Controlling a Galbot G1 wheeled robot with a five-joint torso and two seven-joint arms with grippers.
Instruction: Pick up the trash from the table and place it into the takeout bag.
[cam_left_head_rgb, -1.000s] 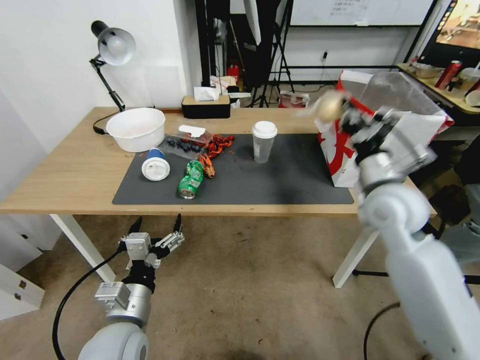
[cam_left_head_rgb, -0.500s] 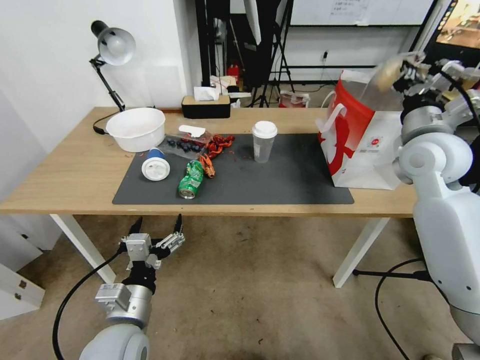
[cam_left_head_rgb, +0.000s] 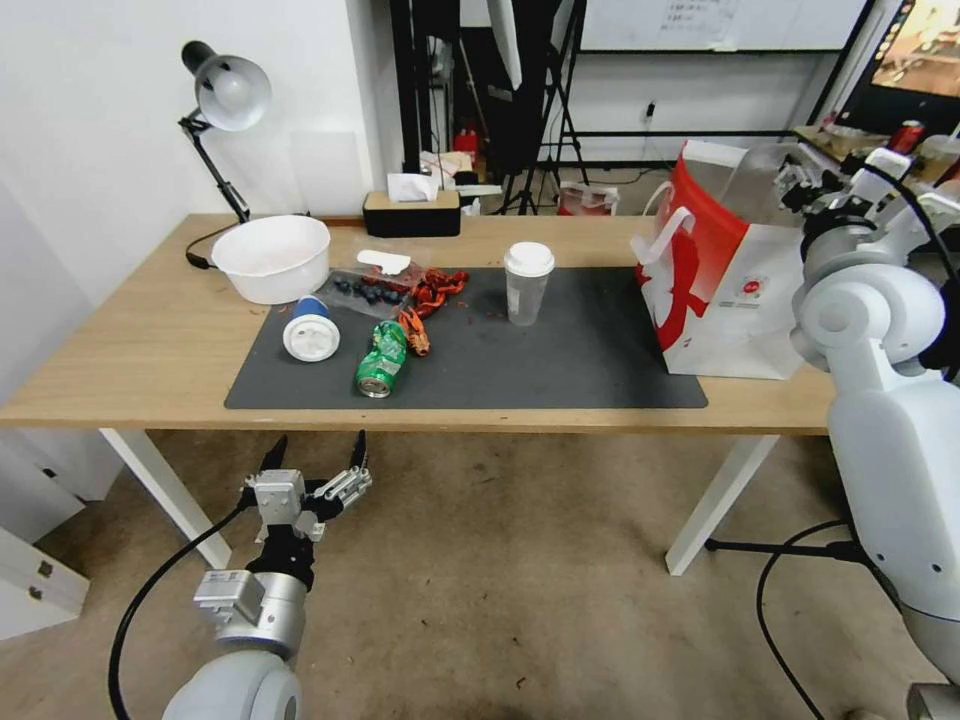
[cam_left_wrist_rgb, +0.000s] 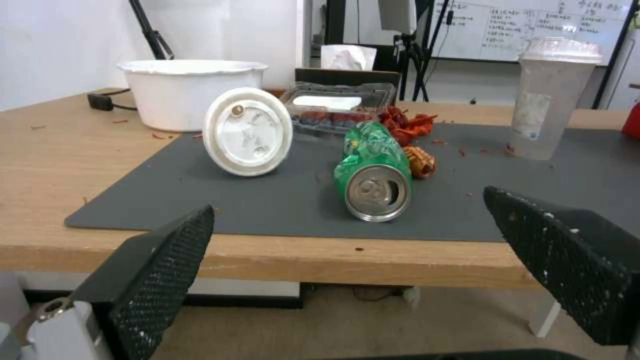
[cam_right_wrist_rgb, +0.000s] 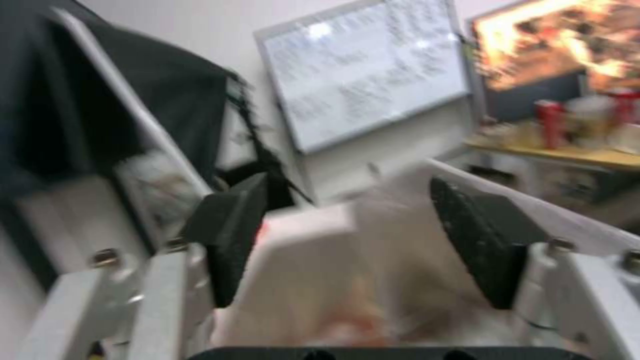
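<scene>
While the left gripper (cam_left_head_rgb: 315, 478) hovers in front of the table (cam_left_head_rgb: 130, 340) edge w/ jaws spread wide and nothing in them, nearest risk is on that side: if it sinks on the way in it could clip the front edge, since the crushed green can (cam_left_wrist_rgb: 373, 172) lies on the mat (cam_left_head_rgb: 580, 350) just past it. Blue white-lidded cup (cam_left_head_rgb: 309, 329) lies on its side beside the can, lid facing the robot, so it looks prone to roll if nudged. Red scraps (cam_left_head_rgb: 435, 290) and a berry tray (cam_left_head_rgb: 370, 285) sit close behind; a sloppy reach could scatter them. Clear white-lidded cup (cam_left_head_rgb: 527, 283) stands upright mid-mat, tall, prob easy to tip.

Farther back on the right, the right gripper (cam_right_wrist_rgb: 347, 245) hovers over the takeout bag (cam_left_head_rgb: 730, 290) mouth, jaws apart, nothing clamped betw them; clear plastic blurs below, prob the bun bag dropping in. Risk there: plastic snags on a finger or the rim, or the arm drags the bag over, as it stands near the table end.
</scene>
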